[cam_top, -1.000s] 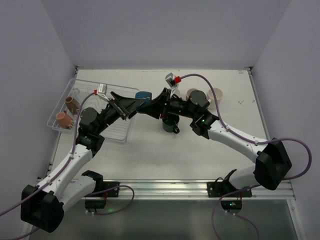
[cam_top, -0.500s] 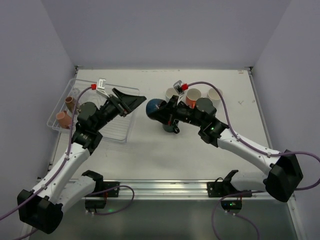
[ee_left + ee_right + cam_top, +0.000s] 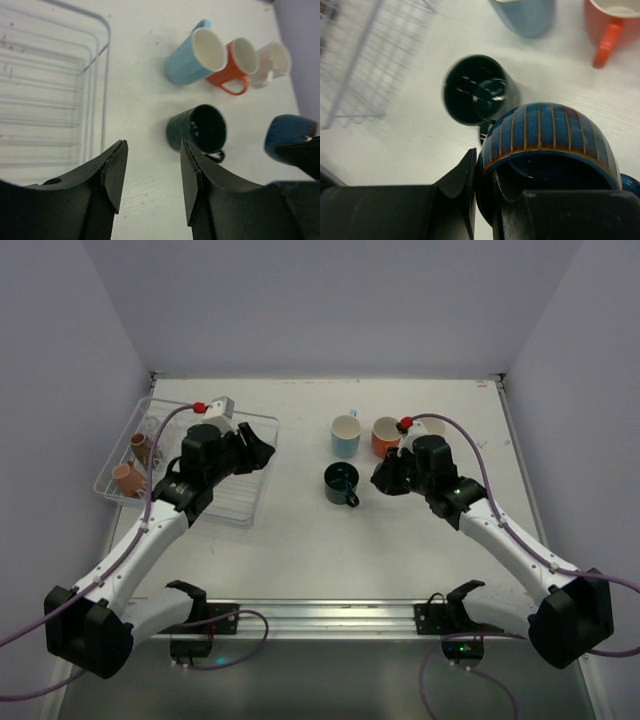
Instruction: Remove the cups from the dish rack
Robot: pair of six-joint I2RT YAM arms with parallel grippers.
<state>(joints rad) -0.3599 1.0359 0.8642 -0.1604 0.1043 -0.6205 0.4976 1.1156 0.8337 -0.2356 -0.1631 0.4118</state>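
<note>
right end effector (image 3: 388, 476), clamped on the navy cup (image 3: 545, 132), has swung right past the teal mug (image 3: 340, 483).

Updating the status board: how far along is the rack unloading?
Done: blue cup, orange cup, white cup and teal mug are out on the table. In hand: right hand grips the navy cup. Left: at least the pink cup and brown cup in the rack; left hand open, empty.
</note>
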